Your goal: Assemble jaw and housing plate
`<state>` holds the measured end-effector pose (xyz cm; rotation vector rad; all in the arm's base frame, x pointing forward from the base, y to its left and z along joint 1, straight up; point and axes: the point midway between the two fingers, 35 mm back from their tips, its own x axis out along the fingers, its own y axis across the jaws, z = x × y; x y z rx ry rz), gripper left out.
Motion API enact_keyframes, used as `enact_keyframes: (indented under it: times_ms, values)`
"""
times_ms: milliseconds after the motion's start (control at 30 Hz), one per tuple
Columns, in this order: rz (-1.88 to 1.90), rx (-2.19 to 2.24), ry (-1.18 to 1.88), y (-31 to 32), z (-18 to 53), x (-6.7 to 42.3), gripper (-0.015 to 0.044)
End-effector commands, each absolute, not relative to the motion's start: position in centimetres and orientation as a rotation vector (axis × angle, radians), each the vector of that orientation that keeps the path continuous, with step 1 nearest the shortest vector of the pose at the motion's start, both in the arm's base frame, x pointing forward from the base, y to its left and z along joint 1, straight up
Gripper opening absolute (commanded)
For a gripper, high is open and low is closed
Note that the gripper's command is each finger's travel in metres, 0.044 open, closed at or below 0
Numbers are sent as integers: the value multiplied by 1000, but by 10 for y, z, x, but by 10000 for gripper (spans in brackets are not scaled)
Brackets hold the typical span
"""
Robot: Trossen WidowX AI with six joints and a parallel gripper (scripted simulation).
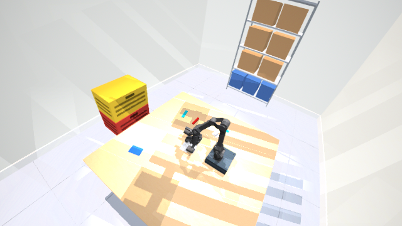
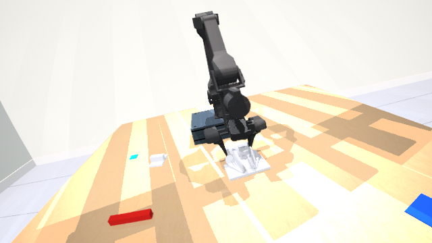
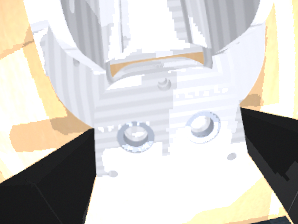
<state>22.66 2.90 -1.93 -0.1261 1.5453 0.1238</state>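
My gripper (image 2: 238, 150) (image 3: 165, 124) points down, with its black fingers at the two sides of the white housing plate (image 3: 165, 107), shut on it. In the wrist view two round holes in the plate show the stub ends inside their rims, the left rim (image 3: 135, 148) and the right rim (image 3: 218, 131). Two long white jaws (image 2: 238, 163) (image 3: 87, 25) stand side by side on the white base (image 2: 248, 173). The plate lies over their rear ends and hides the gear teeth. I cannot tell whether it is fully down; it looks roughly level.
A small white part (image 2: 157, 160) and a cyan piece (image 2: 133, 156) lie beside the base. A red bar (image 1: 195, 120) (image 2: 130, 217), another cyan piece (image 1: 184, 113) and a blue block (image 1: 135, 150) (image 2: 422, 210) lie farther out. The arm's dark mount (image 1: 222, 161) stands behind.
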Motion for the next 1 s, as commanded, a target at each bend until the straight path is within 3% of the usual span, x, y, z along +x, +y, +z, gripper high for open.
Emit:
enact_keyframes:
  times_ms: [0, 967]
  values:
    - [126, -121, 1545, 30, -20, 227, 351]
    - [126, -122, 1545, 30, -25, 227, 351]
